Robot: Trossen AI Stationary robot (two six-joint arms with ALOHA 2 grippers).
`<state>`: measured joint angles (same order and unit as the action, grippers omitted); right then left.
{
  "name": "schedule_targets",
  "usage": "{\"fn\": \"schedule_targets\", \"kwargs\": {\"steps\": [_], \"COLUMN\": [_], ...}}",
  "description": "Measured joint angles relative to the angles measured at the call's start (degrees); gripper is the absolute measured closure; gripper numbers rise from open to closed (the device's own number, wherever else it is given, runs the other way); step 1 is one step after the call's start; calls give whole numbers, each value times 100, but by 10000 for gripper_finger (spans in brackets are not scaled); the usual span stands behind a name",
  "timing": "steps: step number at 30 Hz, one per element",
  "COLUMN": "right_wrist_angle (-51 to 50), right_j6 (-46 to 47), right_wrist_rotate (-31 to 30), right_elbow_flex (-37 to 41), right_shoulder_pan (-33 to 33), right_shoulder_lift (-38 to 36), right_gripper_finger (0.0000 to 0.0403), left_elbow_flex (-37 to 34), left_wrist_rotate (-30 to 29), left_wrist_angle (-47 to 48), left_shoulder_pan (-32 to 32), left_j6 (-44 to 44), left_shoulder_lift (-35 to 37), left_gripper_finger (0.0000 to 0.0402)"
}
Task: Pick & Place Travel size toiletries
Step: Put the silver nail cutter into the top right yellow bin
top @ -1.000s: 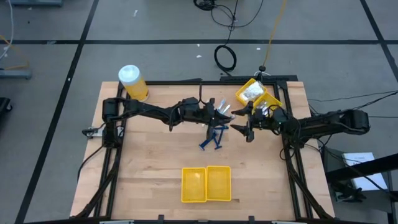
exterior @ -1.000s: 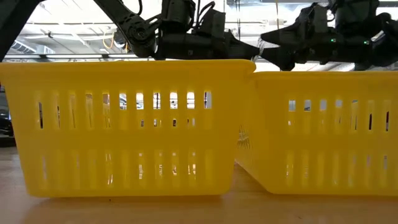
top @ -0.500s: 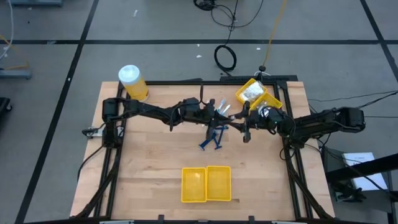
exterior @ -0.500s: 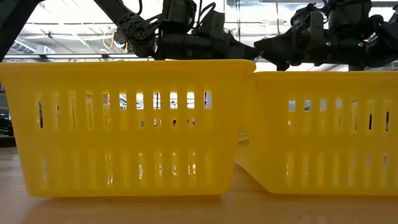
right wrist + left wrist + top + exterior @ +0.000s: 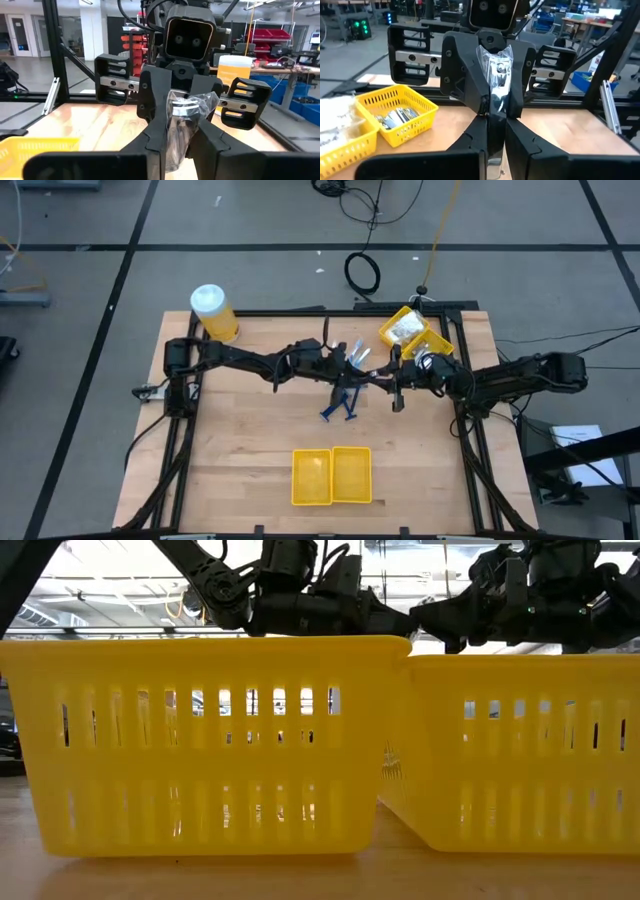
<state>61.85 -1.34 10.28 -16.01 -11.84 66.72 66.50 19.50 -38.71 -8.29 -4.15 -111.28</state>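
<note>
My left claw (image 5: pixel 366 368) and my right claw (image 5: pixel 384 377) meet tip to tip above the middle of the table (image 5: pixel 250 440), toward its far side. Both are narrowed onto one clear packet (image 5: pixel 498 75) with a silvery piece inside; in each wrist view the crinkled plastic sits pinched between my dark fingers (image 5: pixel 172 135), with the opposite claw's fingers clamped on it from the other end. Just below the claws, dark blue razors (image 5: pixel 342 402) lie loose on the wood. Near my right arm, at the far right corner, two yellow bins hold white packets and silvery pieces. A second pair of yellow bins (image 5: pixel 332 476) sits at the near edge, well apart, with bare wood between. A yellow jar (image 5: pixel 214 313) stands at the far left corner.
</note>
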Motion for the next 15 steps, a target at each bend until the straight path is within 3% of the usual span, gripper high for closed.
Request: {"fn": "schedule_targets", "kwargs": {"steps": [4, 10, 15], "right_wrist_angle": [-108, -242, -345], "right_j6": [166, 172, 193], "right_wrist_rotate": [-108, -350, -410], "right_elbow_flex": [2, 2, 0], "right_shoulder_pan": [-88, -126, -170], "right_shoulder_lift": [-2, 6, -2], "right_gripper_finger": [355, 355, 355], "left_elbow_flex": [20, 440, 756], "left_wrist_rotate": [-584, -1914, -2079], "left_wrist_angle": [252, 1348, 1867], "left_shoulder_pan": [178, 358, 370], "left_j6": [-127, 176, 505], "left_shoulder_lift": [38, 46, 49], "left_gripper_finger": [333, 218, 134]}}
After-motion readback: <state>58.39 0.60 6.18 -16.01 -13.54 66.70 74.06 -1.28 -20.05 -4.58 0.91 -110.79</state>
